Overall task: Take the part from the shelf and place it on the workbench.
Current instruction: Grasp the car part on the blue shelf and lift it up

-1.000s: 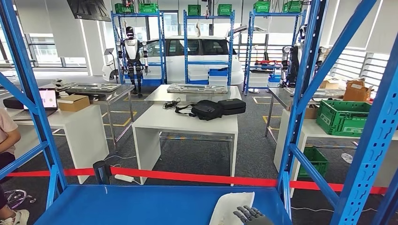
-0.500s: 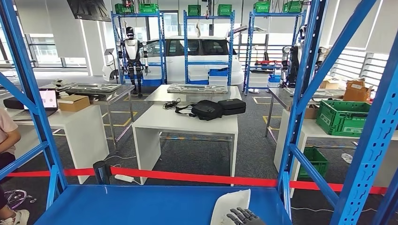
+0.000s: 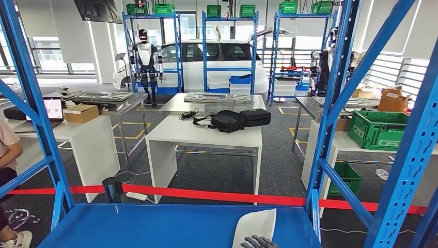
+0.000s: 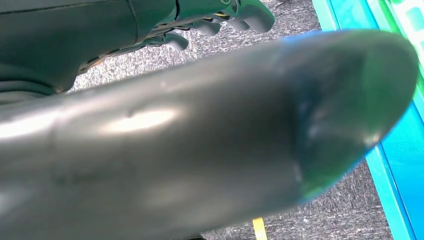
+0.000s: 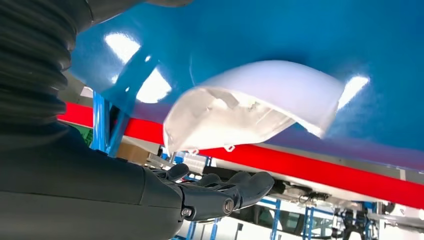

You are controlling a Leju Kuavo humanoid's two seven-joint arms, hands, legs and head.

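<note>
The white, curved, thin-shelled plastic part (image 5: 252, 107) lay on the blue metal shelf (image 3: 155, 225), just beyond the right hand's (image 5: 210, 192) released, spread fingers (image 5: 252, 184).

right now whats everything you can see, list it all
white part: 1, white, on the blue shelf near its back right
blue shelf: 1, blue, directly in front
red tape: 1, red, stretched across behind the shelf
white tables: 3, white, beyond the tape
black bags: 2, black, on the middle table
cardboard box: 1, brown, on the left table
laptop: 1, open, left table
green crates: several, green, at right and atop the far racks
white car: 1, background
humanoid robots: 2, standing by the far racks
right robot hand: 1, dark, fingers apart by the part, not holding it
left robot hand: 1, dark, over grey carpet
</note>
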